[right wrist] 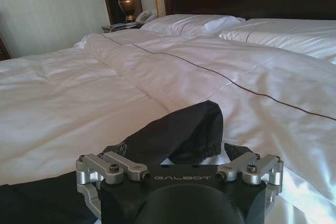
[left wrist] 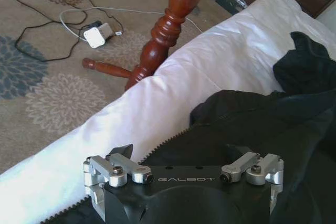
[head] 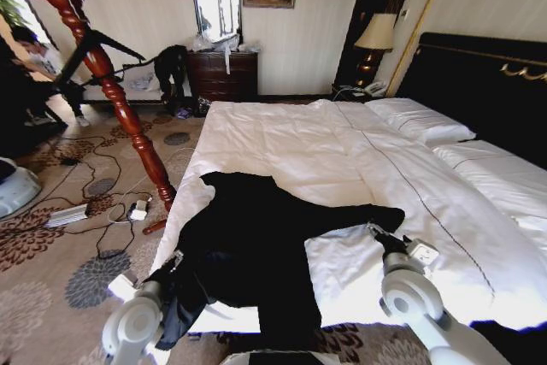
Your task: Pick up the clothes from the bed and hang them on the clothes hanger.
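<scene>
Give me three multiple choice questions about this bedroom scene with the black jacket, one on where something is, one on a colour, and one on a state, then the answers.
1. Where does the jacket lie?
A. on the duvet of the bed, near its foot
B. on the carpet
C. on the pillows

2. What colour is the duvet?
A. grey
B. white
C. red

3. What state is the jacket in?
A. hung up
B. folded in a neat square
C. spread out with a sleeve stretched sideways

Answers: 1 A, the dark cloth rests on the white cover. 2 B, the cover is white with a thin dark seam. 3 C, one sleeve reaches toward the right gripper, while the left gripper is at its other edge.
</scene>
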